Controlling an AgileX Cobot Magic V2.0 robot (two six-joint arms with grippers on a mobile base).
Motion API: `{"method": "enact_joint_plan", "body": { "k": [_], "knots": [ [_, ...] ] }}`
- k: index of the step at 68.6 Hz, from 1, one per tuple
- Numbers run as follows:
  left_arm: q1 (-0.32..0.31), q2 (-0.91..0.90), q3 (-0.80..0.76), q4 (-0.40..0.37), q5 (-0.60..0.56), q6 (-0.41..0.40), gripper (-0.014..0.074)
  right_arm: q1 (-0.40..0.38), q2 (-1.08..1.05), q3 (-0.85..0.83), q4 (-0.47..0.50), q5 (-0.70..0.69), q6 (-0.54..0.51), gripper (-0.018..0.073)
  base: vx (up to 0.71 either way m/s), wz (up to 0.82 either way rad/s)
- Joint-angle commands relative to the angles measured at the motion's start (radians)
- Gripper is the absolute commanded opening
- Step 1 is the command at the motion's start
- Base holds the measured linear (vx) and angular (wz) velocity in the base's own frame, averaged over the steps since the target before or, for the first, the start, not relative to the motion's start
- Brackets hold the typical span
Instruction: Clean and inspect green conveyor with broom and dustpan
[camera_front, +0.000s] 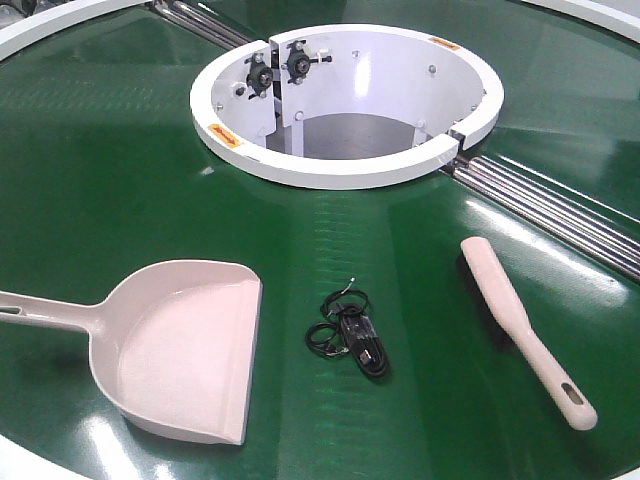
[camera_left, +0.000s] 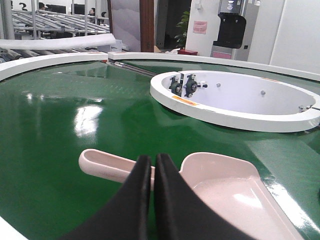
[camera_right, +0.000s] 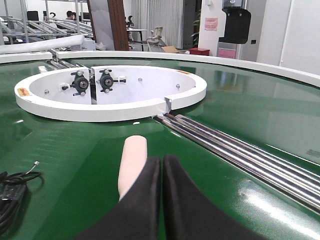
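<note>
A large glossy dark green conveyor belt (camera_front: 100, 180) with white rims fills the scene. At its centre sits a white ring-shaped housing (camera_front: 330, 172), and steel rollers (camera_front: 560, 215) run out from it to the right.

On the near belt lie 3 things. At the left is a wide beige-pink plastic dustpan (camera_front: 180, 350), its flat lip to the right and its long handle running off the left edge. At the right, well apart from it, is a slim beige-pink hand broom (camera_front: 515, 325) with black bristles, its slotted handle end nearest the viewer. Between them lies a small coiled black cable (camera_front: 350, 335).

The left gripper (camera_left: 153, 159) has its black fingers pressed together and empty, short of the dustpan. The right gripper (camera_right: 161, 160) is likewise closed on nothing, short of the broom.

Both tools look light, stiff and smooth, and are likely to slide on the shiny belt. The narrow middle of each handle seems the best hold, clear of the soft bristles
</note>
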Motion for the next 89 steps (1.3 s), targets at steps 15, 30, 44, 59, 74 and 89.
{"method": "enact_joint_plan", "body": {
  "k": [15,30,44,59,74,89],
  "knots": [
    [-0.002,-0.009,-0.066,0.006,-0.361,0.030,-0.0007,-0.006,-0.019,0.022,-0.010,-0.076,-0.006,-0.0009,0.00,0.00],
    [-0.002,0.187,-0.370,0.006,-0.025,0.123,-0.0007,-0.006,-0.019,0.022,-0.010,-0.076,-0.006,-0.0009,0.00,0.00],
    [-0.002,0.458,-0.577,0.005,0.263,0.123,-0.0007,-0.006,-0.019,0.022,-0.010,-0.076,-0.006,-0.0009,0.00,0.00],
    [-0.002,0.599,-0.585,0.005,0.261,0.122,-0.0007,-0.006,-0.019,0.022,-0.010,-0.076,-0.006,-0.0009,0.00,0.00],
    [-0.002,0.629,-0.585,0.001,0.259,0.122,0.0031,-0.006,-0.019,0.022,-0.010,-0.076,-0.006,-0.0009,0.00,0.00],
    [-0.002,0.629,-0.585,0.001,0.279,0.122,0.0284,-0.006,-0.019,0.022,-0.010,-0.076,-0.006,-0.0009,0.00,0.00]
  ]
}}
